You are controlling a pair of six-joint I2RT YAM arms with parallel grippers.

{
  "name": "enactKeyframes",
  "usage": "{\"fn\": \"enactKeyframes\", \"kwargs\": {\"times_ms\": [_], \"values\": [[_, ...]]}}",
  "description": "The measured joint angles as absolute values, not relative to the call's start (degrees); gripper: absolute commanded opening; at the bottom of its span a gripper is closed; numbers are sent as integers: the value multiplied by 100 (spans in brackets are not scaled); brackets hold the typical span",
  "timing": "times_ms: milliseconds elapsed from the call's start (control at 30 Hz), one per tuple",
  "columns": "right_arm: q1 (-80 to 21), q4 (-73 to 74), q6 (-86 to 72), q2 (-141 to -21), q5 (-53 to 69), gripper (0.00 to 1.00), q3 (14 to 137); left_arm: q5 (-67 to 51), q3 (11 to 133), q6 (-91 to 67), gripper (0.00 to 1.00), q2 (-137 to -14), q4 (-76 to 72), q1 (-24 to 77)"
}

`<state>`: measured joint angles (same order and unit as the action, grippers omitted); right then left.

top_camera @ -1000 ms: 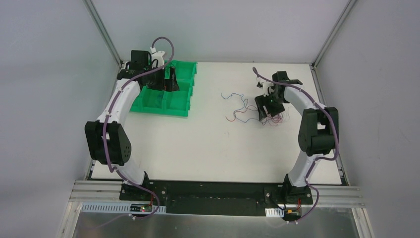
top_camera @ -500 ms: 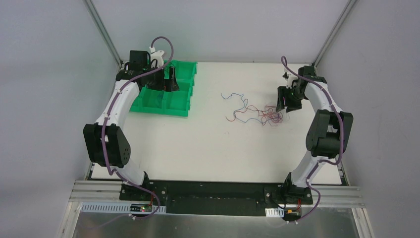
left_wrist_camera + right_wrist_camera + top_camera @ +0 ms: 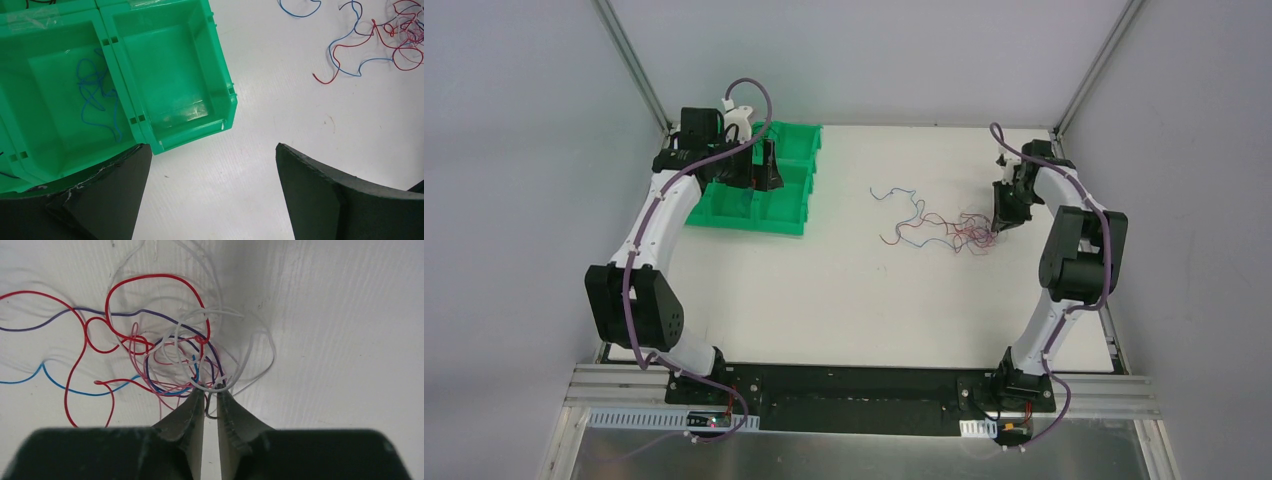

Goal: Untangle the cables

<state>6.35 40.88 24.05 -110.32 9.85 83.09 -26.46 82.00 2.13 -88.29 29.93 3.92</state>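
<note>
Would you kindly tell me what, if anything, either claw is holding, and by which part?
Left claw: nothing. Right claw nearly shut at the edge of the cables; grip uncertain.

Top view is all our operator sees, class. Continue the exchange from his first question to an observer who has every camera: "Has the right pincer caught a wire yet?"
Observer: The right pincer is nearly closed at the edge of the tangle. A dark wire sits in the narrow gap, but I cannot tell whether it is gripped.
Operator: Are there any wires I can't make out?
Observer: Yes, white wires, faint against the table, loop through the tangle.
Operator: What's inside the green tray?
Observer: In the green tray, a blue wire lies in one compartment. The next compartment holds no wire.
</note>
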Motion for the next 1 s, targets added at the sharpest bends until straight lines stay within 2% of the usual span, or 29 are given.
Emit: {"fn": "enactKeyframes", "kwargs": {"times_ms": [67, 300, 467, 633, 867, 1000], "values": [[661, 4064, 2427, -11019, 987, 0, 8309, -2644, 8180, 222, 99, -8794, 2995, 392], [799, 4298, 2467, -10624, 1313, 0, 8329, -2655, 8176, 242, 99, -8783, 2993, 392], [709, 4735, 2287, -9872, 2296, 0, 8733, -2961, 8176, 379, 99, -8772, 2958, 392], [34, 4772, 1990, -8947, 3280, 0, 9308, -3616, 8195, 543, 99, -8611, 2611, 497], [-843, 4517, 1398, -8477, 4141, 0, 9699, -4451, 8611, 318, 99, -8582, 1605, 1555], [-1153, 4351, 1271, -8431, 4309, 0, 9695, -4724, 8698, 207, 94, -8659, 902, 2368]]}}
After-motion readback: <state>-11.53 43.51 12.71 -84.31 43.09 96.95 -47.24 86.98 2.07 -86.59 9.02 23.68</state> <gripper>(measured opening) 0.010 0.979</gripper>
